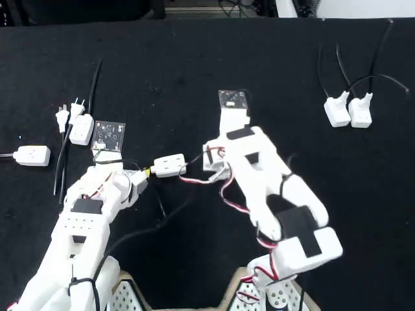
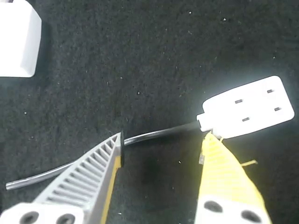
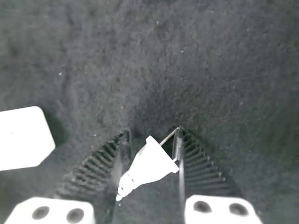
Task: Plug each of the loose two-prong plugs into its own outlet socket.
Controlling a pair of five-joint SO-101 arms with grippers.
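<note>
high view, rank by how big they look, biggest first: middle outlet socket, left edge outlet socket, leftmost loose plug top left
1 and 2, tied: the middle outlet socket and the left edge outlet socket look about alike, so I won't rank one over the other.
3: the leftmost loose plug, clearly the smallest.

I'm counting five white outlet blocks (image 1: pixel 31 155) (image 1: pixel 81 129) (image 1: pixel 170 165) (image 1: pixel 336 110) (image 1: pixel 360 110), three white plugs (image 1: pixel 63 116) (image 1: pixel 76 107) (image 3: pixel 149 168) are showing, and two robot arms (image 1: pixel 84 220) (image 1: pixel 272 188) are sharing one black table (image 1: pixel 194 65).
</note>
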